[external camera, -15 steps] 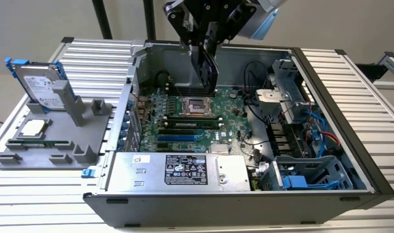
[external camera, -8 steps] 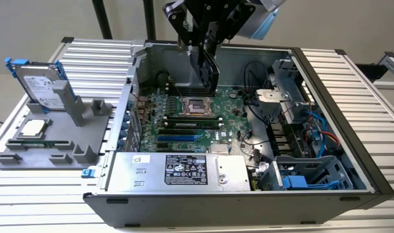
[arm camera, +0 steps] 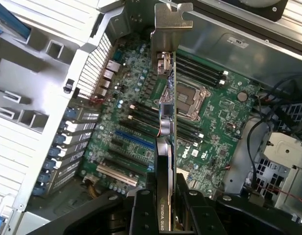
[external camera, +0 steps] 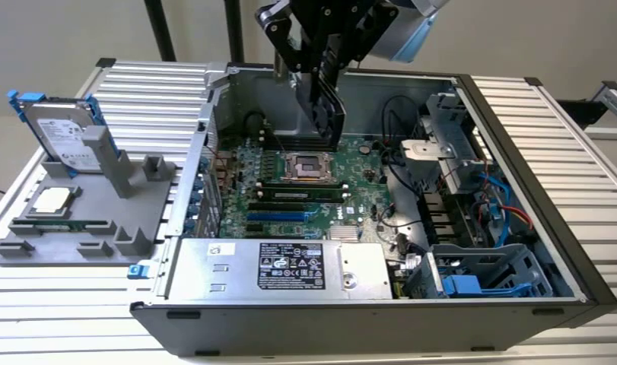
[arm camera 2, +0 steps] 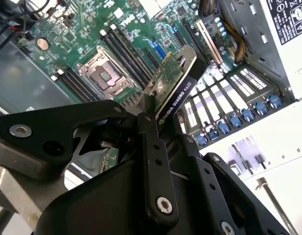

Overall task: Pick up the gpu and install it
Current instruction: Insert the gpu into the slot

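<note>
Ribbed metal table [external camera: 551, 129] is covered by an open computer case [external camera: 389, 327]. The gpu [external camera: 331, 125] is squeezed tight by the gripper [external camera: 323, 95] and held on edge above the green board [external camera: 287, 190]. In the exterior view, a hard drive [external camera: 59, 137] is propped at nine o'clock, wires [external camera: 501, 188] at three.

Open room under the gpu [external camera: 331, 122] above the motherboard [external camera: 364, 205]; power supply [external camera: 278, 270], drive cage [external camera: 445, 137] and cables [external camera: 389, 156] hem the motherboard's edges.
</note>
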Tool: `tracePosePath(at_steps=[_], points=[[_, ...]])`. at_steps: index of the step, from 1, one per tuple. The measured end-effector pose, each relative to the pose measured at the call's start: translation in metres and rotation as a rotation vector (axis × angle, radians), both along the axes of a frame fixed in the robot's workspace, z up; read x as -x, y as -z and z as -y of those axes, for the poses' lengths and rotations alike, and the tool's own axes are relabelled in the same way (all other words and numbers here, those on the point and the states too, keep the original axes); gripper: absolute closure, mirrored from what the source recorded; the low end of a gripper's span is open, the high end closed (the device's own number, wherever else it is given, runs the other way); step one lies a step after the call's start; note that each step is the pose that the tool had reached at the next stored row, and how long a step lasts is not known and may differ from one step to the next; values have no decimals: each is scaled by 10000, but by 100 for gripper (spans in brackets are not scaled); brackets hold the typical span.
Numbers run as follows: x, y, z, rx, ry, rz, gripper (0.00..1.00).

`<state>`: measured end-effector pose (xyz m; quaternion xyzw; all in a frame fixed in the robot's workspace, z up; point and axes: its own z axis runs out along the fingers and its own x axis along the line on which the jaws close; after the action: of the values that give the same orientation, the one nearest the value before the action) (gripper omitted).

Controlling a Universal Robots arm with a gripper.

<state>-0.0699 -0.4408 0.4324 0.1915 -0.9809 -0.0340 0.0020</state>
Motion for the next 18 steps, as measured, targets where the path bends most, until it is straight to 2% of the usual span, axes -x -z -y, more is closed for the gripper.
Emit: tracePosePath(at_steps=[18], points=[[0,0,0,0,-1217,0,100]])
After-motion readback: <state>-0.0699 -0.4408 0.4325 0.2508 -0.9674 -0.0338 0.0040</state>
